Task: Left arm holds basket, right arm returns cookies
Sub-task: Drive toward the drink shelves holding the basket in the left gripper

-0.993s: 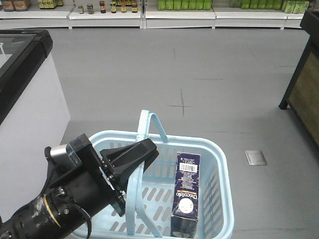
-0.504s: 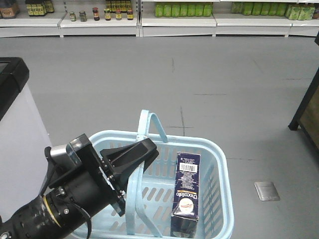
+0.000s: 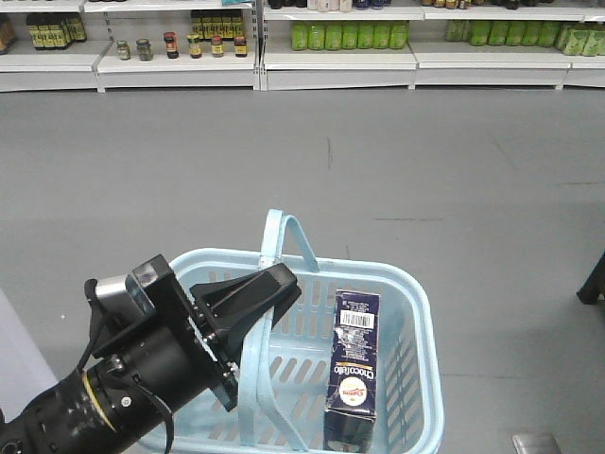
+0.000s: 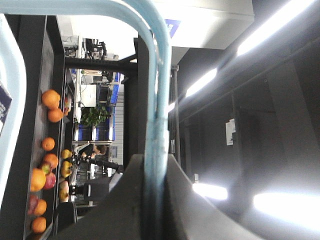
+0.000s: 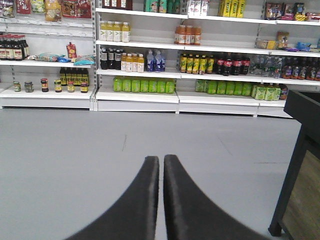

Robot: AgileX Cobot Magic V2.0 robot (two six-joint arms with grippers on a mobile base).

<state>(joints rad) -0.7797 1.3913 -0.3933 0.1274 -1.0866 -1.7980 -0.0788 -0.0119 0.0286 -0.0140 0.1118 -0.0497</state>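
The light blue basket [image 3: 416, 312] hangs above the grey floor at the bottom of the front view. My left gripper [image 3: 274, 288] is shut on one of its hoop handles [image 3: 253, 378]; the left wrist view shows that handle [image 4: 157, 125] pinched between the two dark fingers. That handle's far end comes down to the basket's far side. The cookies [image 3: 353, 364], a dark navy box with a white barcode, stand upright inside the basket at its right. My right gripper [image 5: 161, 159] is shut on nothing, pointing over bare floor toward the shelves; it is out of the front view.
White store shelves [image 3: 331, 57] with jars and green bottles line the far wall, also filling the right wrist view as stocked shelves [image 5: 190, 60]. A dark cabinet [image 5: 300, 165] stands at the right. A fruit display [image 4: 47, 150] shows sideways in the left wrist view.
The whole base has moved: the white freezer at left and the dark cabinet at right slid mostly out of the front view, and the shelves look nearer. Basket, cookies and left gripper keep their relative places.
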